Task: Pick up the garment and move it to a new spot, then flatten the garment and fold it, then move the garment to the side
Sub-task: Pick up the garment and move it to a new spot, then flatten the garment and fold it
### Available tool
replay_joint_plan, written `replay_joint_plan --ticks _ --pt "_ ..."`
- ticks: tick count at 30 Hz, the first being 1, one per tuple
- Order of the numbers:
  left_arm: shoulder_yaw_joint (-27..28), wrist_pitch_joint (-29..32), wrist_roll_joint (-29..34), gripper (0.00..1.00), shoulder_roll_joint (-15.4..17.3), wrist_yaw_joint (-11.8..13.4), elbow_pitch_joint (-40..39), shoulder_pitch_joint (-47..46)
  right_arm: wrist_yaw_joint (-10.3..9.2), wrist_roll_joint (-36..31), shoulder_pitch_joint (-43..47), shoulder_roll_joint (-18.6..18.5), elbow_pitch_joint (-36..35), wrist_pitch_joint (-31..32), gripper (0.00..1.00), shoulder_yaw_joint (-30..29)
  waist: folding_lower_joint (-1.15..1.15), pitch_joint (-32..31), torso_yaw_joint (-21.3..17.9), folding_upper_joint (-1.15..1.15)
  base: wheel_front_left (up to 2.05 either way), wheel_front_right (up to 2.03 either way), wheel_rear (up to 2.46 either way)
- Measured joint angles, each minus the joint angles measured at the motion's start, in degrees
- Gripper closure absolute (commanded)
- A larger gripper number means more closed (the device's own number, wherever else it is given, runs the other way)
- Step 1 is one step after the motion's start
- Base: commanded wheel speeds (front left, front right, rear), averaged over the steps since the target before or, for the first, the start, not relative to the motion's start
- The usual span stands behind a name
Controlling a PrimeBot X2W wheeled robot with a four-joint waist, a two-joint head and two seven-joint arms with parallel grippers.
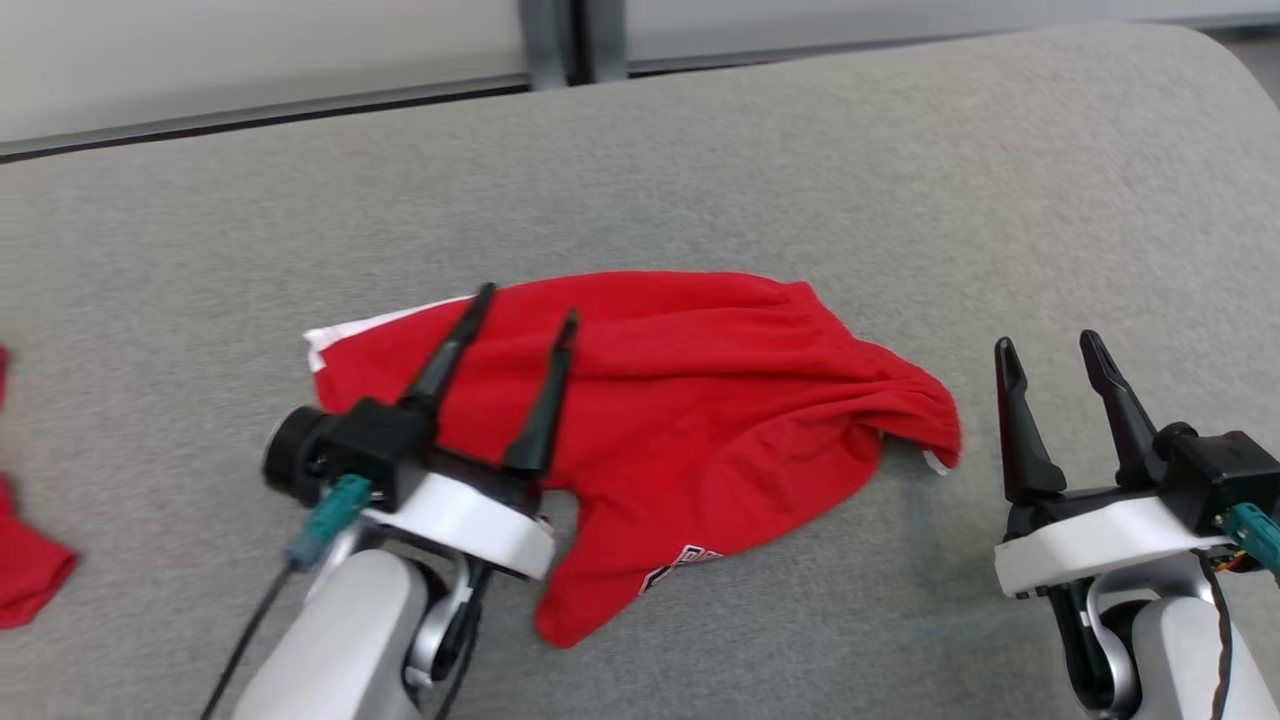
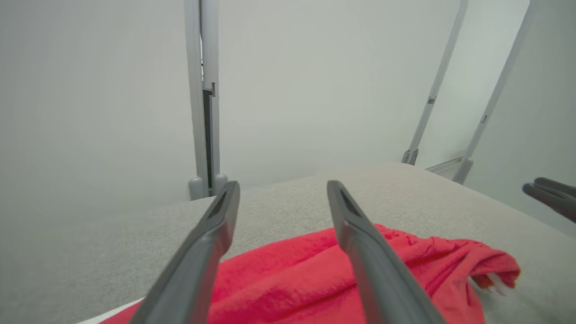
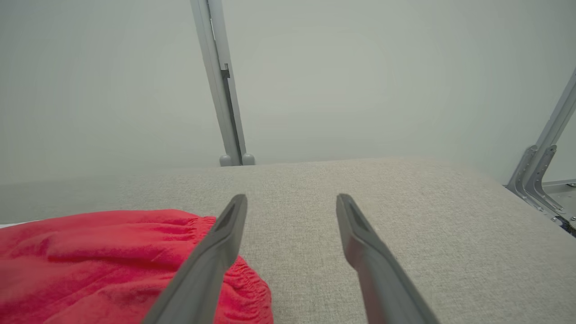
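Observation:
The garment (image 1: 680, 400) is a pair of red shorts with a white edge and a small printed logo, lying rumpled in the middle of the grey cushioned surface (image 1: 700, 150). Above its left part hovers my left gripper (image 1: 528, 304), open, with nothing between the fingers. In the left wrist view the garment (image 2: 288, 279) lies below the spread fingers (image 2: 355, 225). My right gripper (image 1: 1048, 347) stands open to the right of the garment, off the cloth. The right wrist view has the garment's elastic waistband (image 3: 135, 261) at lower left, beside the open gripper (image 3: 291, 199).
Another piece of red cloth (image 1: 25, 560) lies at the far left edge of the surface. A pale wall with a grey metal post (image 1: 570, 40) runs behind the surface. My right gripper's fingertips (image 2: 551, 193) show at the right edge of the left wrist view.

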Motion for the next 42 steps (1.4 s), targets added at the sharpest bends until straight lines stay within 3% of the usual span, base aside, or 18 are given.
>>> replay_joint_plan --ticks 6,14,28,42 --pt "7.42 -1.53 -2.27 0.0 2.31 2.4 -0.04 3.69 0.0 -0.91 1.66 0.0 -2.07 1.91 0.0 -0.75 0.0 -2.44 3.73 0.0 0.0 0.0 0.0" --pt "14.63 -1.77 -2.74 0.0 4.48 1.55 -1.49 9.17 0.0 -1.53 3.39 -0.02 -4.26 3.99 0.0 -0.85 0.0 -5.21 6.54 0.0 0.0 0.0 0.0" --pt "15.33 -1.78 -0.66 0.0 3.64 0.31 0.46 15.73 0.0 -1.07 8.11 -0.24 -5.53 5.78 0.0 -0.6 0.0 -10.46 6.64 0.0 0.0 0.0 0.0" --pt "15.0 -1.72 -0.75 0.0 3.94 0.41 1.62 16.4 0.0 -0.7 8.72 -0.2 -6.28 6.21 0.0 -0.53 0.0 -10.31 6.57 0.0 0.0 0.0 0.0"
